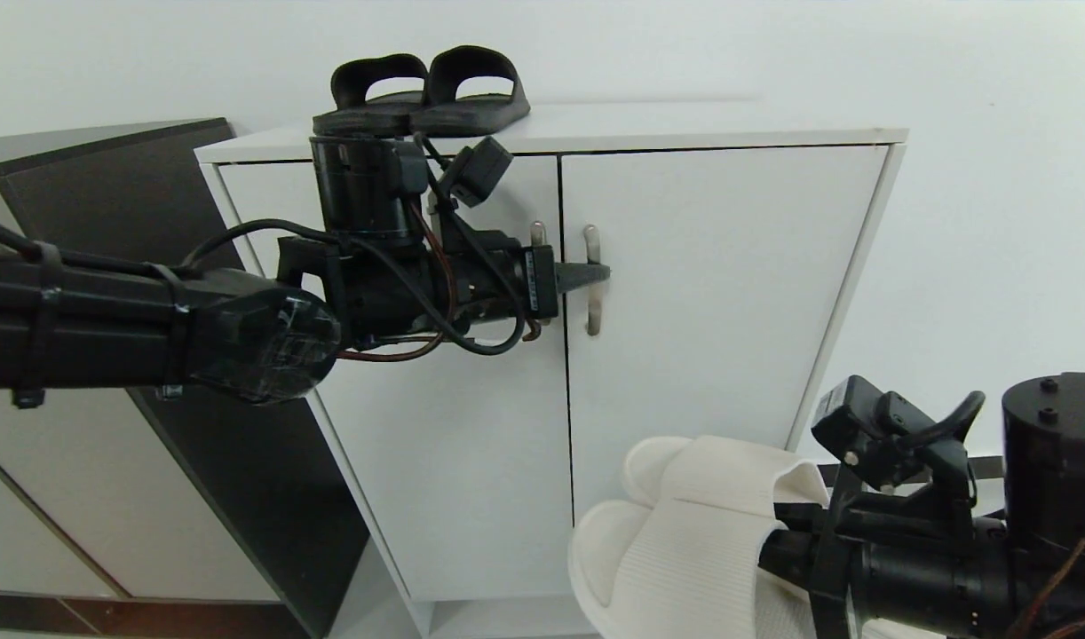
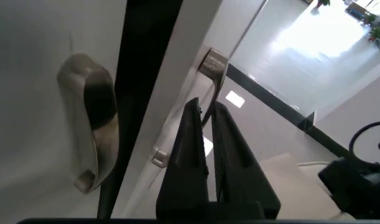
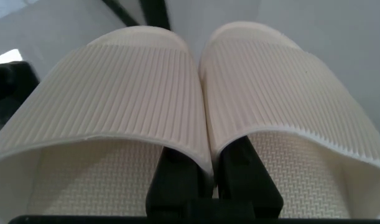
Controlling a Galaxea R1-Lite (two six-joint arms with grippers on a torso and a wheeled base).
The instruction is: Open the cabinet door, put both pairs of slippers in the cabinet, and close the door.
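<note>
Nearest on the right, the right gripper [image 1: 778,543] had its jaws pinching the white slippers [image 1: 676,532] side by side. Farther left, the left gripper [image 1: 589,276] had its jaws nearly closed at the right door handle [image 1: 593,311] of the slightly open cabinet [image 1: 471,461]. Black slippers [image 1: 427,93] lay on top.

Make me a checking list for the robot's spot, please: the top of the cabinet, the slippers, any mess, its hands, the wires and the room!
Surface: white cabinet top, flat, bare to the right of the slippers.
Job's things: black slippers lie on the cabinet top's left part; white slippers are held low in front of the cabinet; the left cabinet door is shut, the right one slightly open.
Clutter: nothing seen.
Grippers: left gripper is nearly closed at the right door's handle; right gripper clamps the white slippers together.
Cables: cables loop around the left wrist.
Surroundings: white wall; dark furniture left of the cabinet.
</note>
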